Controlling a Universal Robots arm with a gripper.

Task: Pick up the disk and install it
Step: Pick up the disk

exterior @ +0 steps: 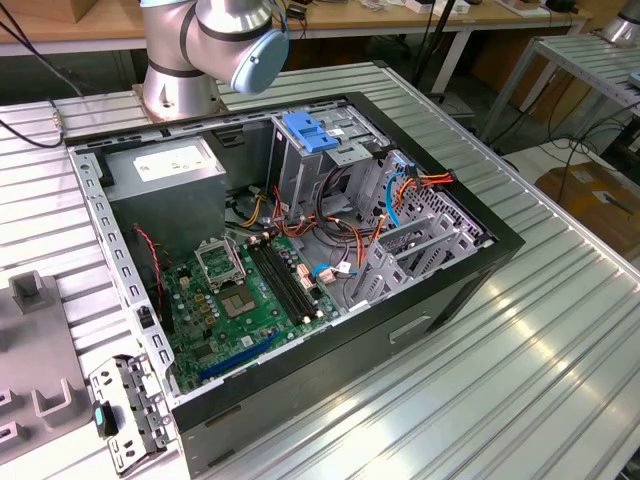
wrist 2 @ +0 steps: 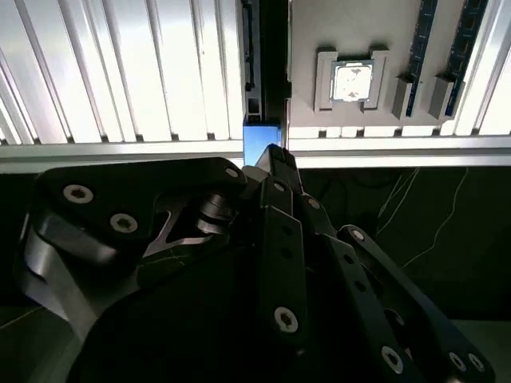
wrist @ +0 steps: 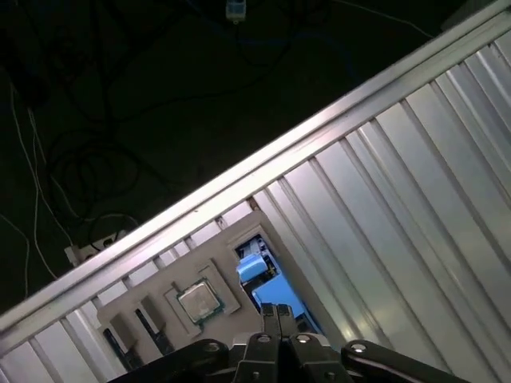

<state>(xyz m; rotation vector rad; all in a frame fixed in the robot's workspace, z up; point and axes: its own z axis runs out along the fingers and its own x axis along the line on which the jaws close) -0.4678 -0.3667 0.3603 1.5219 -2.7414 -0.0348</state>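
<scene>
Nearest the wrist cameras, the gripper (wrist 2: 270,155) has its black fingers pressed together and pinches nothing that I can see. In the first wrist view its tips (wrist: 276,313) meet the same way.

Past the tips, a blue plastic edge stands in a dark slot. I take it for a side rail of the disk (wrist 2: 261,134), set on edge, and the first wrist view shows it too (wrist: 257,270). Its label and metal body are hidden. I cannot tell whether the tips touch the rail.

Next to the slot is a grey tray (wrist 2: 343,24) holding a processor chip (wrist 2: 350,81) and two memory modules (wrist 2: 421,40). Beyond that come the ribbed aluminium table (wrist 2: 120,72), its edge, and loose cables (wrist: 80,159) on the dark floor.

In the exterior view the open computer case (exterior: 330,370) lies on the table. Its motherboard (exterior: 240,300) is nearer. The drive cage (exterior: 300,170), topped by a blue latch (exterior: 310,130), and the power supply (exterior: 170,170) are farther. The arm's base (exterior: 185,60) is farthest.

The step in hand looks like the approach to the pick, with the disk not yet lifted. A grasp would call for the fingers to spread wider than the disk's thickness and then close squarely across it, clear of the slot walls.
</scene>
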